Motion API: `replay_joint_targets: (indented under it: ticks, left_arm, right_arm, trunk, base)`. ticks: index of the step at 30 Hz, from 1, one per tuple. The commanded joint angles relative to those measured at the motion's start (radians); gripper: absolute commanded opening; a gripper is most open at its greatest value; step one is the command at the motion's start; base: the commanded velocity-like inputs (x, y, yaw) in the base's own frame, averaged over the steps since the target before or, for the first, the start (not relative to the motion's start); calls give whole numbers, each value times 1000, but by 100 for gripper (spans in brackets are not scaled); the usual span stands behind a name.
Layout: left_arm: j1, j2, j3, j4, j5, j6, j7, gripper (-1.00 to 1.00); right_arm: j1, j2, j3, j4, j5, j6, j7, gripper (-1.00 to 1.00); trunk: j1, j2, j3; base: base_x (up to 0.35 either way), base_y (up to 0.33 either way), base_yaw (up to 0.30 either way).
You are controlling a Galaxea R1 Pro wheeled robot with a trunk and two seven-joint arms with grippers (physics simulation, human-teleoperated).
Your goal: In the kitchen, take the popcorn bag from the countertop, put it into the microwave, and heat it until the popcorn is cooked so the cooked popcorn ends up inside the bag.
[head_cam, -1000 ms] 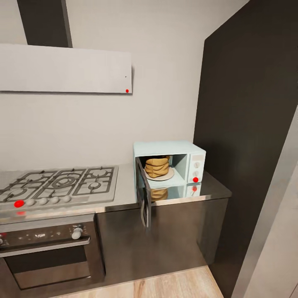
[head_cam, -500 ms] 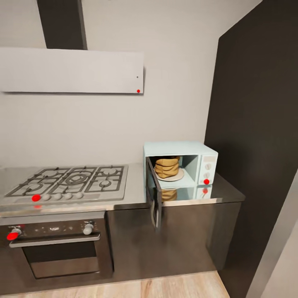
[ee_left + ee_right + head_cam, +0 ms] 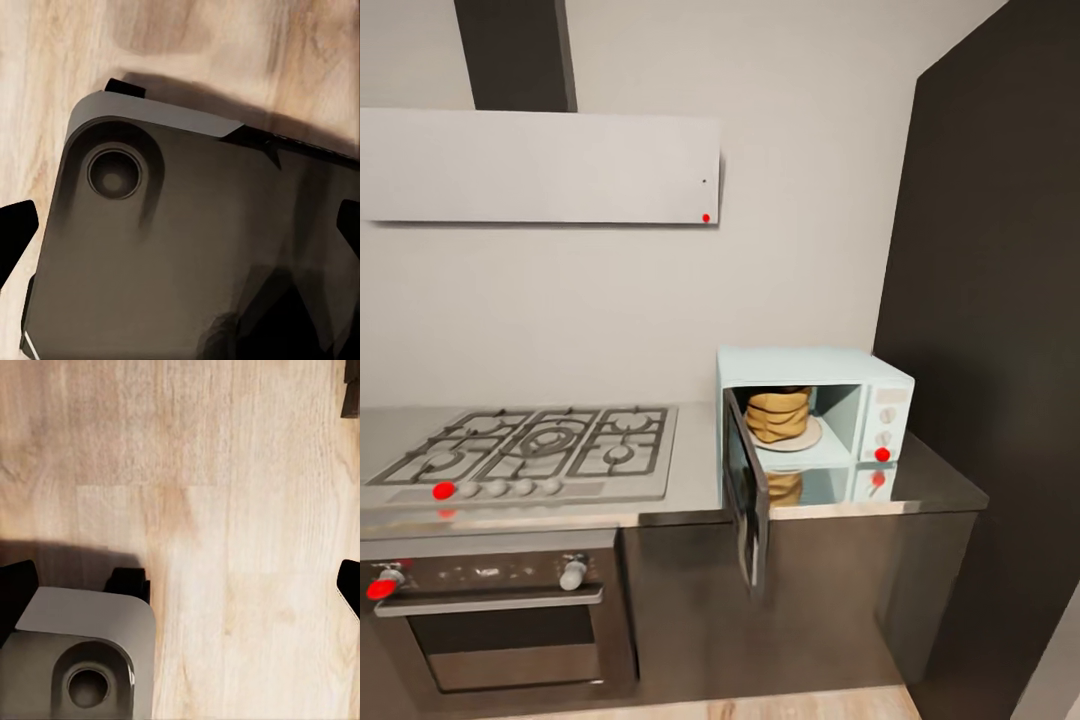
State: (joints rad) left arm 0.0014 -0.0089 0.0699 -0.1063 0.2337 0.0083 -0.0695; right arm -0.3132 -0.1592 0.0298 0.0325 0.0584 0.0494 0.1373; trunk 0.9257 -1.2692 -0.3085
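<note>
Popcorn bag (image 3: 778, 416) sits inside your microwave (image 3: 815, 422), upright on the round cream plate (image 3: 800, 440) in the open cavity. The microwave's door (image 3: 747, 489) hangs swung wide toward you, past the edge of the countertop (image 3: 690, 480), whose glossy steel mirrors the bag and the red light on the cream panel. The microwave stands at the counter's right end, beside the tall dark cabinet (image 3: 990, 350). To its left you have the gas hob (image 3: 535, 452) with the steel oven (image 3: 495, 620) below it and the flat white hood (image 3: 540, 168) on the wall above. Both wrist cameras look down at pale wood floor (image 3: 225, 472) and the robot's grey base (image 3: 172, 255). Your left gripper (image 3: 180, 229) and right gripper (image 3: 180, 589) are each spread wide (only the dark fingertips show at the picture edges), gripping nothing.
</note>
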Motion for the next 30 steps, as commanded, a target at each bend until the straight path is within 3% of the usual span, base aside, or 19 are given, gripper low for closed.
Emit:
replay_joint_targets:
  ticks: [1, 17, 20, 21, 27, 30]
  left_arm:
    - [0, 0, 7, -1, 4, 1, -4, 100]
    - [0, 2, -2, -14, -9, 3, -3, 100]
    - [0, 8, -5, -138, -12, 17, -1, 100]
    - [0, 11, -5, -225, -13, 27, -1, 100]
    - [0, 8, -5, -507, -17, 195, 0, 100]
    - [0, 7, -7, -628, -32, 219, -3, 100]
  right_arm:
    - [-1, 0, 2, 1, 6, 1, 3, 100]
    - [-1, -1, 2, 1, 6, -2, 14, 100]
    - [-1, -1, 2, 1, 6, -2, 18, 100]
    - [-1, -1, 2, 1, 6, -2, 19, 100]
    - [1, -2, 4, 1, 7, -3, 20, 100]
    - [7, -1, 4, 1, 7, -4, 18, 100]
  trunk:
    - [1, -1, -1]
    - [1, -1, -1]
    - [1, -1, -1]
    - [1, -1, -1]
    - [1, -1, -1]
    - [1, -1, -1]
  base:
    - [316, 0, 0]
    - [64, 0, 0]
    - [0, 0, 0]
    - [0, 0, 0]
    - [0, 0, 0]
    - [0, 0, 0]
